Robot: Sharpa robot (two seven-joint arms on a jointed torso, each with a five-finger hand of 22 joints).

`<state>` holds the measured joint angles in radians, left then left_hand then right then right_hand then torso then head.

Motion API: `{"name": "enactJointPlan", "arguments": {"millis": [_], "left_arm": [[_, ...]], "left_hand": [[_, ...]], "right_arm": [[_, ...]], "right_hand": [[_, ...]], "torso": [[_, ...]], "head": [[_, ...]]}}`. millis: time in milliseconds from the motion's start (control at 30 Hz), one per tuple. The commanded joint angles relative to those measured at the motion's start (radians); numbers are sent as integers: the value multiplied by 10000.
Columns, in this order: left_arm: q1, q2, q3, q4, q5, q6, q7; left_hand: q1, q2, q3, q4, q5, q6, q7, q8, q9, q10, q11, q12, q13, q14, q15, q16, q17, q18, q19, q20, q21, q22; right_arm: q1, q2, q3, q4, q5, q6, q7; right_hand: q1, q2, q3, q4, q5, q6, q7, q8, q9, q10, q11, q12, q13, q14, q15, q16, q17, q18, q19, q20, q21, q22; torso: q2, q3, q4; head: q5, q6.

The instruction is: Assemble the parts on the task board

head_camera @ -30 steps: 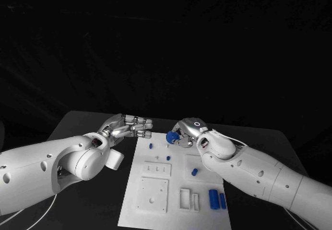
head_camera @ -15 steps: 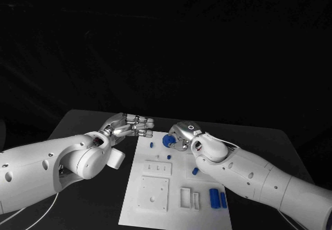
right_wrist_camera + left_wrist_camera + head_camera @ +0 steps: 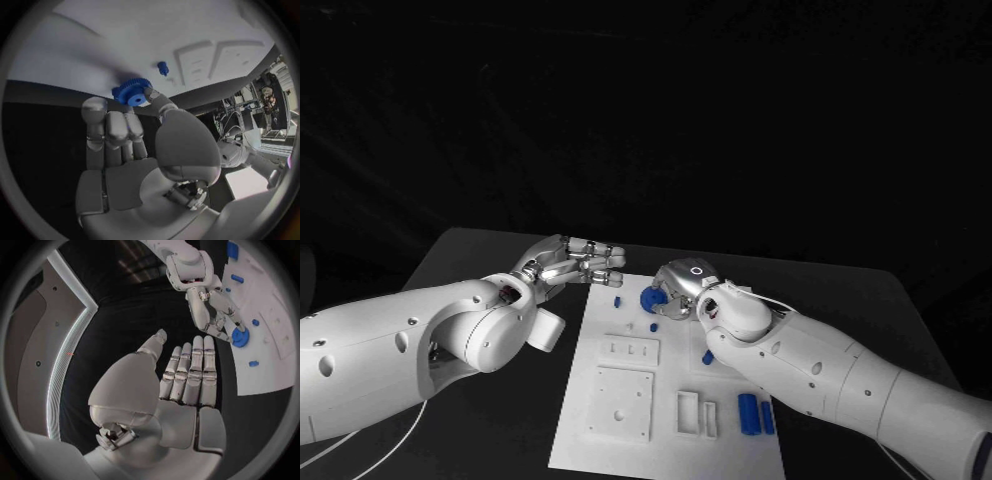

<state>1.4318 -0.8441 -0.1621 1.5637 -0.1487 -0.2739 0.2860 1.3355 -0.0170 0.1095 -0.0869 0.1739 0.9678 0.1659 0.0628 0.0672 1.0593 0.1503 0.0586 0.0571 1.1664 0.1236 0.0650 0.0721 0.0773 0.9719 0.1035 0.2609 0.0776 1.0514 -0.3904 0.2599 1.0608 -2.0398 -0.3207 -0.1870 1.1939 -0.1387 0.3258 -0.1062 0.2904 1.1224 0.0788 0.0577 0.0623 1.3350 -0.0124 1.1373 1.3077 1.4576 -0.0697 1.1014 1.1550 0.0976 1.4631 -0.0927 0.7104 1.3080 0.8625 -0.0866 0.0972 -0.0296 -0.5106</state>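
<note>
Black table (image 3: 488, 260), white task board (image 3: 668, 420) at centre. A blue gear (image 3: 651, 297) is pinched by the right hand (image 3: 678, 287) at the board's 12 o'clock edge. Left hand (image 3: 574, 262) at 11 o'clock: fingers together, nothing held. Step judged: gear placement; seating on its peg is needed next.

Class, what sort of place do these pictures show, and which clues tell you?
Probably a robot test bench: a black table, a white task board with blue parts, and a robot hand holding a blue gear.

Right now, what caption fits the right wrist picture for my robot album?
The right hand holds a blue gear at the task board, beside a small blue peg.
</note>
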Motion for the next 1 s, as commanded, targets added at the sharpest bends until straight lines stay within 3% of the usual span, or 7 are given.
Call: {"name": "enactJointPlan", "arguments": {"millis": [33, 400, 767, 933, 1000], "left_arm": [[14, 32, 9, 11, -59, 91, 49], [14, 58, 9, -1, -60, 93, 46], [14, 72, 10, -12, -61, 90, 41], [14, 67, 10, -8, -61, 86, 40], [15, 63, 10, -6, -61, 84, 35]], "left_hand": [[55, 22, -4, -23, 3, -76, -20, 0, -5, -41, -9, 12, 16, -64, -4, -3, -15, -6, 21, 62, -26, -8], [55, 22, -4, -23, 3, -76, -20, 0, -5, -41, -9, 12, 16, -64, -4, -3, -15, -6, 21, 62, -26, -8], [55, 22, -4, -23, 3, -76, -20, 0, -5, -41, -9, 12, 16, -64, -4, -3, -15, -6, 21, 62, -26, -8], [9, 30, 2, -20, 9, -109, -12, -5, -7, -32, -9, 14, 17, -59, -5, -2, -15, -7, 16, 62, -13, -7], [-4, 34, -2, -7, 14, -121, -9, -4, -7, -35, -8, 14, 17, -63, -3, -4, -16, -7, 18, 63, -13, -7]], "right_arm": [[-12, 66, -20, -80, -157, 179, 52], [-21, 294, -127, -557, -72, 192, 148], [-22, 450, -186, -731, 79, 133, 252], [-21, 457, -193, -738, 270, 156, 333], [-21, 453, -194, -739, 396, 176, 367]], "right_hand": [[92, 25, -8, 49, 3, 53, 30, 40, 9, 26, 6, -20, 33, 7, -92, -16, -9, -92, 571, -71, -13, 394], [38, 18, -89, 99, -85, -174, 90, 38, 6, -66, 42, -173, -63, -20, -67, -121, -87, -77, 554, -50, -144, 336], [25, 17, -345, 309, -581, -489, 163, 40, 3, -125, 87, -278, -166, -18, -35, -215, -141, -46, 556, -21, -280, 262], [-2, 18, -681, 575, -639, -677, 199, 45, 1, -150, 107, -282, -199, -11, -8, -230, -138, -9, 559, 10, -292, 244], [-441, 135, -892, 945, -508, -740, 200, 42, 0, -164, 106, -291, -210, -16, -1, -238, -140, 0, 560, 16, -289, 242]], "torso": [[-10, 5, -7], [-11, 5, -16], [-11, 5, -19], [-10, 3, -27], [-13, 8, -24]], "head": [[9, -8], [53, 10], [78, 6], [93, 2], [109, -2]]}}
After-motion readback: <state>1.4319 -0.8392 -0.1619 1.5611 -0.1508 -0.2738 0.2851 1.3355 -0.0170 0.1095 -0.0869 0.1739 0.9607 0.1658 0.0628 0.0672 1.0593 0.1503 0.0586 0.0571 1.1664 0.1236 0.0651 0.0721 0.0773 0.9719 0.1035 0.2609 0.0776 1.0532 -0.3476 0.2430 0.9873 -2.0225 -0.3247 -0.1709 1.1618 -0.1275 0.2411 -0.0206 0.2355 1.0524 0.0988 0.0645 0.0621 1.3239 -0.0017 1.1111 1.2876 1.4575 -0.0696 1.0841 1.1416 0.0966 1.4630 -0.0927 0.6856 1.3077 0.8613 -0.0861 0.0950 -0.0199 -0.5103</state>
